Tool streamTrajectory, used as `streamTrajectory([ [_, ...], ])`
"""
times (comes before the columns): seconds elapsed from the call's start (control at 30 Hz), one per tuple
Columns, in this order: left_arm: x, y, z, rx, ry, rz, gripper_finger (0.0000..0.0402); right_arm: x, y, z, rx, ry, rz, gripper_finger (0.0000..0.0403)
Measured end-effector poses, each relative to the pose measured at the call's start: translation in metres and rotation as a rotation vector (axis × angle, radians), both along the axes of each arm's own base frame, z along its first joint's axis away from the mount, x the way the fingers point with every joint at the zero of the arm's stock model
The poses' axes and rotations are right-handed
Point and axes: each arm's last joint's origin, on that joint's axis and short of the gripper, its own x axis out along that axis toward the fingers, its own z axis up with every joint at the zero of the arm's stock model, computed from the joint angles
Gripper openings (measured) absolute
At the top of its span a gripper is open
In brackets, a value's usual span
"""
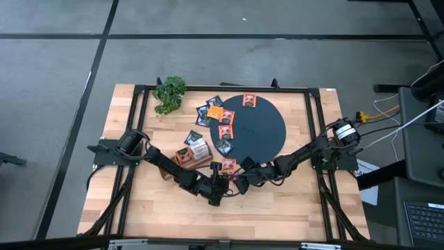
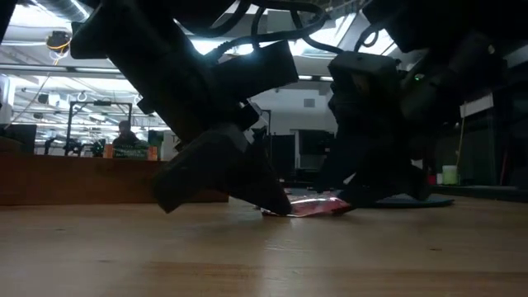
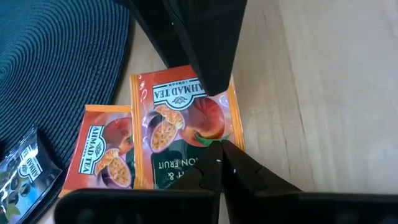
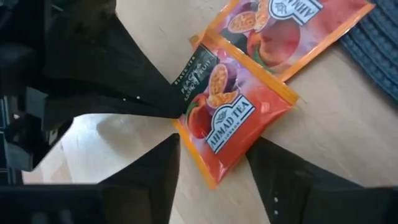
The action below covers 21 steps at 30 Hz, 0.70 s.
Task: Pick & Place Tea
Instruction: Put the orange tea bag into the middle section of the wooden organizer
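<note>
Reached in from the 9 o'clock side of the wooden table (image 1: 291, 208) with the left arm folded low, left gripper (image 1: 220, 182) angled down at the near centre. Pinched the corner of an orange tea sachet (image 3: 183, 127) between pressed-together fingertips (image 3: 233, 168); sachet lay flat on the wood, just off the 7 o'clock edge of the dark disc (image 1: 253, 127), overlapping a second orange sachet (image 3: 106, 149). Extended from the 3 o'clock side with the right arm, also low; right gripper (image 4: 211, 163) half open, one finger on either side of the same sachet. Left the remaining sachets (image 1: 220, 119) scattered across the disc's 8 to 12 o'clock sector and the wood to its left.
</note>
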Motion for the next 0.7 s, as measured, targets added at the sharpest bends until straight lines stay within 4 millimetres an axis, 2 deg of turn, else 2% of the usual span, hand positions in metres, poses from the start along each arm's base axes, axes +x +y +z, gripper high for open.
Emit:
streamTrajectory([
  [0.17, 0.000, 0.000, 0.000, 0.002, -0.003, 0.002, 0.0002, -0.001, 0.000, -0.001, -0.046, 0.007, 0.041, 0.0135],
  [0.4, -0.004, -0.005, 0.006, 0.006, -0.008, 0.001, 0.0005, -0.001, -0.001, -0.003, -0.100, 0.011, 0.080, 0.0018],
  [0.5, -0.010, -0.008, 0.013, -0.025, 0.003, 0.005, 0.0003, -0.001, -0.001, -0.003, -0.117, 0.013, 0.099, 0.0018],
  [0.6, -0.017, -0.010, 0.030, -0.066, -0.007, 0.040, 0.0004, -0.002, -0.001, -0.003, -0.132, 0.019, 0.113, 0.0025],
  [0.7, -0.026, -0.011, 0.047, -0.108, -0.011, 0.092, 0.0009, -0.002, -0.001, -0.003, -0.149, 0.019, 0.128, 0.0014],
])
